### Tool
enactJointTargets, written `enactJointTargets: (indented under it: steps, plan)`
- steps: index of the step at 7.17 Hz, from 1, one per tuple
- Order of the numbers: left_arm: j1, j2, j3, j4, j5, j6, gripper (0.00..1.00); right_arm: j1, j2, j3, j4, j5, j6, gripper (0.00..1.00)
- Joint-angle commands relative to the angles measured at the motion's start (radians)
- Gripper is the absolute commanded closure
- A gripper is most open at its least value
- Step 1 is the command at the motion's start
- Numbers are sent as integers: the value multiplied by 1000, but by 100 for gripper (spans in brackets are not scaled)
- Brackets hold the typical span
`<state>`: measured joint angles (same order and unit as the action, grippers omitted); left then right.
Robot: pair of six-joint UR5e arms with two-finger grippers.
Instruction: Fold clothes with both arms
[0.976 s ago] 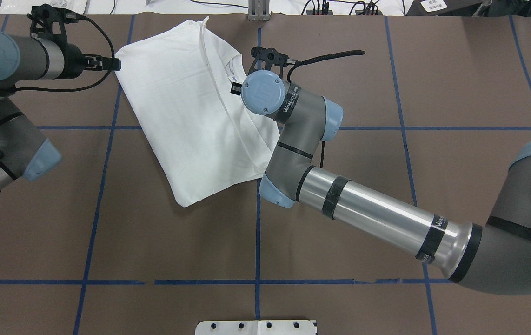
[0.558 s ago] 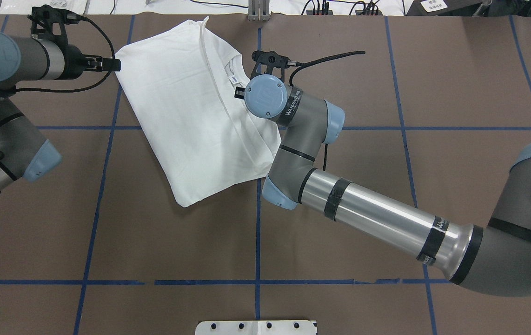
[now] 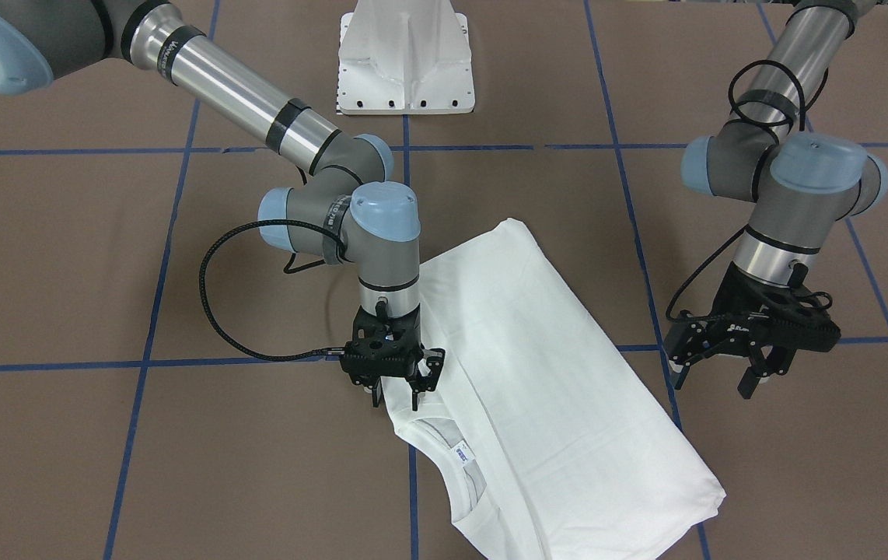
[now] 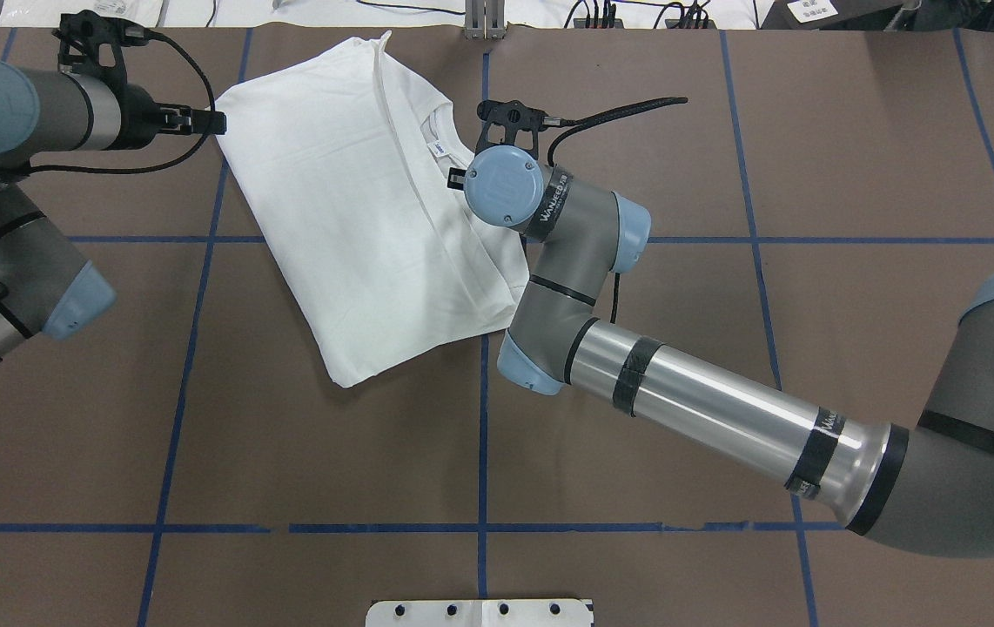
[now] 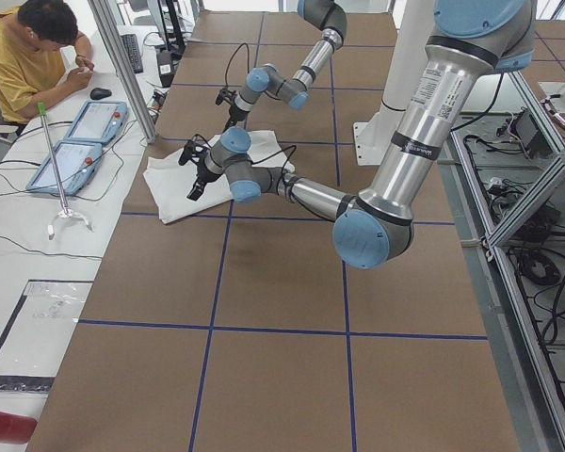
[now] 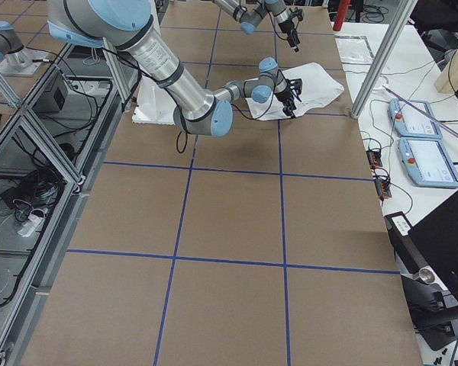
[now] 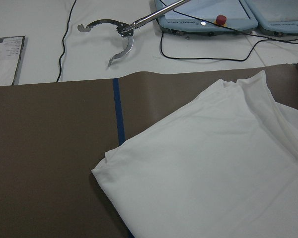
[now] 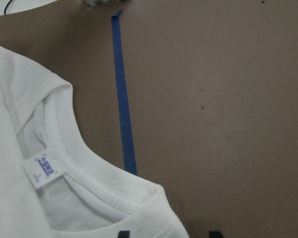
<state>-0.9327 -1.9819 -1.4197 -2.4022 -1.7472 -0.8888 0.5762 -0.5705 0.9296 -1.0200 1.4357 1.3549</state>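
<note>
Tubes: the right arm [image 4: 706, 409] is showing polished silver between dark grey joints, and the left arm [image 3: 782, 210] is wearing the same colours.
Caps: round light-blue joint caps [image 4: 504, 183] are carrying small screws.
Markings: black tape bands [image 4: 634, 376] are ringing the silver tube, and white lettering [image 4: 549, 198] is running along the wrist.
Ends: the right gripper [image 3: 395, 397] and left gripper [image 3: 714, 377] are showing black perforated frames.
Cables: a black braided cable [image 3: 208, 311] is looping off the right wrist, and a thinner cable [image 3: 699, 271] is trailing off the left.
Base: the white pedestal [image 3: 405, 70] is showing dark bolt holes.

Right arm [image 4: 549, 198] — wrist band reads "WAN…"; neck label [image 8: 39, 171] — print illegible.
</note>
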Motion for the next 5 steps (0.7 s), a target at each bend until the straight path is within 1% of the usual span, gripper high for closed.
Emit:
enactJointTargets:
  steps: [1, 2, 4, 5]
  plan:
    - [0, 0, -1, 0, 0, 1, 0, -1, -2, 1, 1, -4, 0, 41]
    - [0, 0, 4, 0, 0, 2, 0, -4, -2, 2, 0, -4, 0, 44]
    - [0, 0, 5, 0, 0, 7, 0, -7, -2, 0, 0, -4, -16, 53]
    - [0, 0, 4, 0, 0, 4, 0, -7, -2, 0, 0, -4, -20, 53]
